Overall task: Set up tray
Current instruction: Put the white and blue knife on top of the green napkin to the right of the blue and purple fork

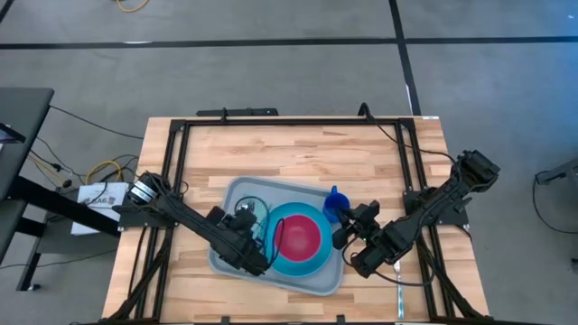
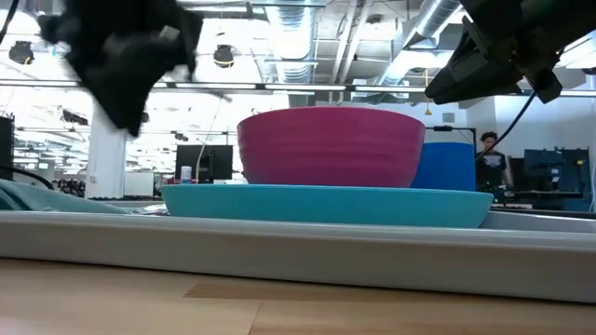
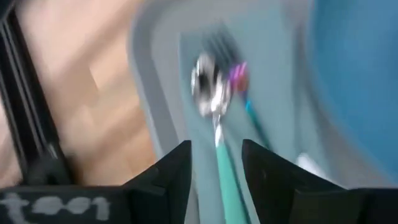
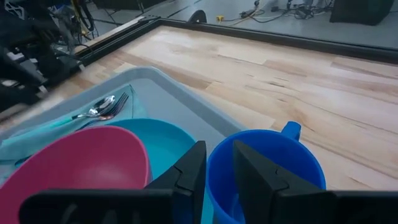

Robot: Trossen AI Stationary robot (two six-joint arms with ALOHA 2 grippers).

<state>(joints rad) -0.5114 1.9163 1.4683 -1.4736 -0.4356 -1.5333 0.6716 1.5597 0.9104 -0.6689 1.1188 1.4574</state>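
Though indistinct overhead, spoon [image 3: 214, 118] loose beneath parted left claw [image 3: 216, 150]; right claw [image 4: 217, 157] parted at cup [image 4: 280, 158].

The table [image 1: 298, 153] was pale wood in glued strips, with visible grain and a smooth, lightly sheened finish. The tray [image 4: 165, 93] looked like matt grey-blue plastic, smooth on its rim. The plate [image 2: 326, 203] and the pink bowl [image 2: 331, 147] looked like plastic too, the bowl faintly ribbed with a soft satin sheen. The blue mug [image 4: 267, 162] was smooth and slightly glossy. The spoon [image 3: 208, 87] had a bright polished metal bowl and, perhaps, a teal plastic handle. The napkin [image 4: 37, 140] seemed soft teal cloth.
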